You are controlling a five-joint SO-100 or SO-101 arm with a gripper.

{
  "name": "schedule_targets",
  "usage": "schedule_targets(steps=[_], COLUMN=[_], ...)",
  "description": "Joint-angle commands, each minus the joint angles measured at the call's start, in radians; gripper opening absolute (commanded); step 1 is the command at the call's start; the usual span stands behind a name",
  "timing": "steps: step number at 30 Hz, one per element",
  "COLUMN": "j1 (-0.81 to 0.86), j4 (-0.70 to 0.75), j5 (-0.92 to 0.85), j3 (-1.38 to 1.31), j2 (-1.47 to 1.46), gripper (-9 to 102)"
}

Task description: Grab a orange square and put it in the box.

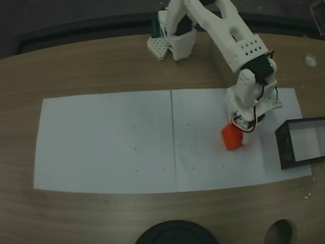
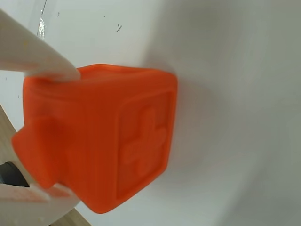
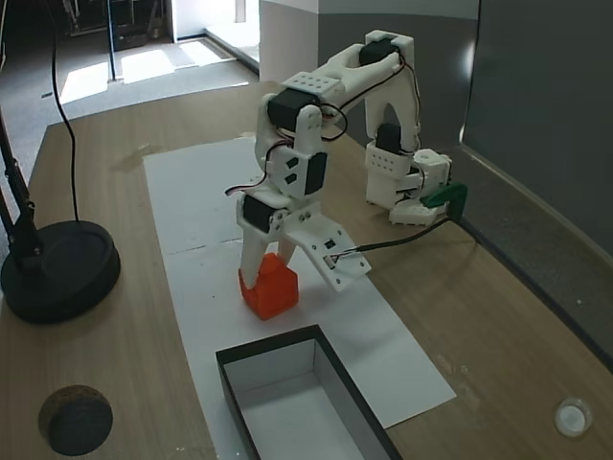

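Here, item one: the orange square (image 1: 232, 137), a matte block with a raised cross moulded on one face, visible in the wrist view (image 2: 108, 141). It sat on the white paper sheet (image 1: 106, 142), near the box (image 1: 302, 142) but apart from it, not yet lifted so far as a fixed view showed.

Item two: the gripper (image 3: 273, 278), lowered onto the block from above. The jaws pinched the orange square, one white finger (image 2: 37, 59) pressed along its upper edge in the wrist view and the other meeting its lower corner; the hold looked set for a lift and a short carry to the box.

Item three: the box (image 3: 287, 402), black thin walls, pale inside, open side up and holding nothing, laid partly on the paper's end, presumably to keep the transfer short.

Item four: the tabletop (image 1: 152, 213), wood-grained, with rounded edge. On it also stood a round black base (image 3: 57, 273) carrying a stand, a dark round disc (image 3: 75, 419), and the arm's base (image 3: 407, 187) clamped near the far edge.

Item five: the room, dim, with a grey wall panel (image 3: 536, 115) behind and sunlight on the floor beyond.
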Motion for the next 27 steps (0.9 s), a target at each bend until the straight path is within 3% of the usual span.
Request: schedule_targets(steps=[1,12,21,27], j1=[-0.003,-0.101,-0.225,-0.293], j4=[0.021,0.364,0.314,0.295], j5=[-0.003,-0.126,-0.123,-0.092], j3=[-0.083,-0.85,-0.997,-1.264], j2=[0.023,0.006,-0.106,-0.278], gripper=[9,10,10,10])
